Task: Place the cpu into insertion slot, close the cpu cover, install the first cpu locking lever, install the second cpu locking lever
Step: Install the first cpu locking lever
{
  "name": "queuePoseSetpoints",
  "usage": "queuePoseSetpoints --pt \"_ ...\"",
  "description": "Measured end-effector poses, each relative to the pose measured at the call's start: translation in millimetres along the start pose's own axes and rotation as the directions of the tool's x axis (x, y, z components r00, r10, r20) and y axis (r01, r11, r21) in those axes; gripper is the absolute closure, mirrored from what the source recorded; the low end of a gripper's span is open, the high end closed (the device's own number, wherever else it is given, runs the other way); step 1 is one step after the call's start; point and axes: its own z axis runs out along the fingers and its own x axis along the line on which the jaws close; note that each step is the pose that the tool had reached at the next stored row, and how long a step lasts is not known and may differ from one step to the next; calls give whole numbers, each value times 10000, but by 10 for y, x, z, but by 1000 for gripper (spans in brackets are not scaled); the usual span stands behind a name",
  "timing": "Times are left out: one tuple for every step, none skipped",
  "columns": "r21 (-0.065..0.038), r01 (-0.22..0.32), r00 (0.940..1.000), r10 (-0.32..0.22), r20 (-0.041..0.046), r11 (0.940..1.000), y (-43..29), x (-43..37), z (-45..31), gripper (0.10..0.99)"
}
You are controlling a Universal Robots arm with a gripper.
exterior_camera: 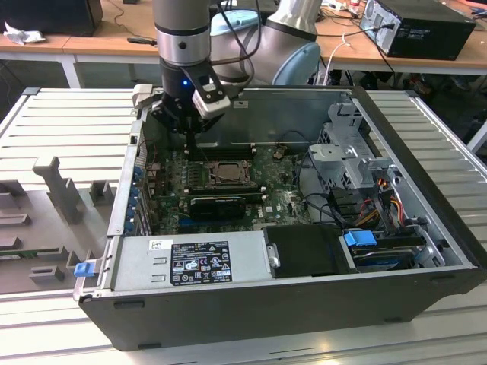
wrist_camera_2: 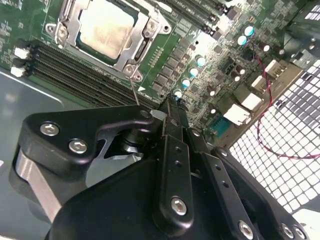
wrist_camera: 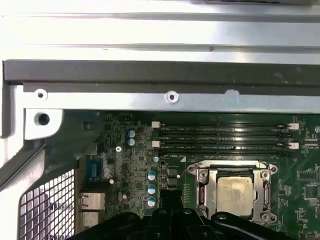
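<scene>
One gripper (wrist_camera_2: 172, 106), fingers together, tip near cpu cover (wrist_camera_2: 143, 46) corner; cover lies down over cpu (wrist_camera_2: 106, 26); lever rod (wrist_camera_2: 134, 88) betw. them.

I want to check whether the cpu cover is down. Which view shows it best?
The second wrist view: the cpu cover is largest there, lying flat around the cpu, one edge cut off. The first wrist view shows it nearly whole but smaller; the exterior view, tiny.
</scene>
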Motion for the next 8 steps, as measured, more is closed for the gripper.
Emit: queuePoseSetpoints --pt "-1 14 10000 -14 0 10000 16 11 6 980" --pt "-2 14 10000 -14 0 10000 44 27 13 980" --pt "-2 13 10000 -13 0 10000 56 32 16 980" --pt "-2 14 10000 -14 0 10000 71 35 19 980" --pt "-2 15 10000 -15 0 10000 88 36 22 980" --pt "-3 15 10000 -15 0 10000 107 35 26 980" --pt "-3 15 10000 -15 0 10000 144 35 30 980" --pt "-3 13 10000 -13 -1 10000 165 33 31 980"
